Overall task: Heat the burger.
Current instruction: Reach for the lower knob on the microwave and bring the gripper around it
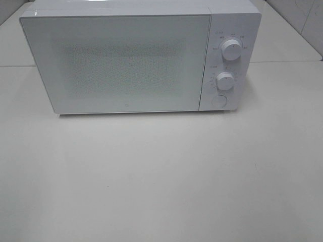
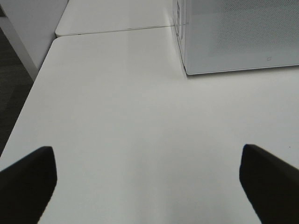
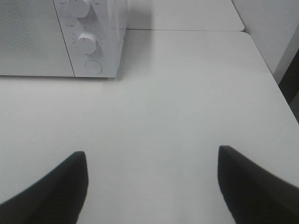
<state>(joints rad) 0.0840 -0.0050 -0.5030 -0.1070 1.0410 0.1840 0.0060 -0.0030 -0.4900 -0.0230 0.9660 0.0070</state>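
The left claw (image 2: pixel 147 161) is hovering over the tabletop (image 1: pixel 161 181) with its fingers spread wide, in front of the left corner of the microwave (image 1: pixel 121 60), whose door is sitting shut. The right claw (image 3: pixel 153 158) is hanging with its fingers apart, in front of the microwave's knob side. I cannot tell where the burger is lying relative to either claw.

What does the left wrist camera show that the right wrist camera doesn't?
Only left wrist: the open left gripper and the corner of the microwave away from its controls. Only right wrist: the open right gripper, the upper knob, lower knob and round button. Both: the closed door, the white table, and no burger in sight.
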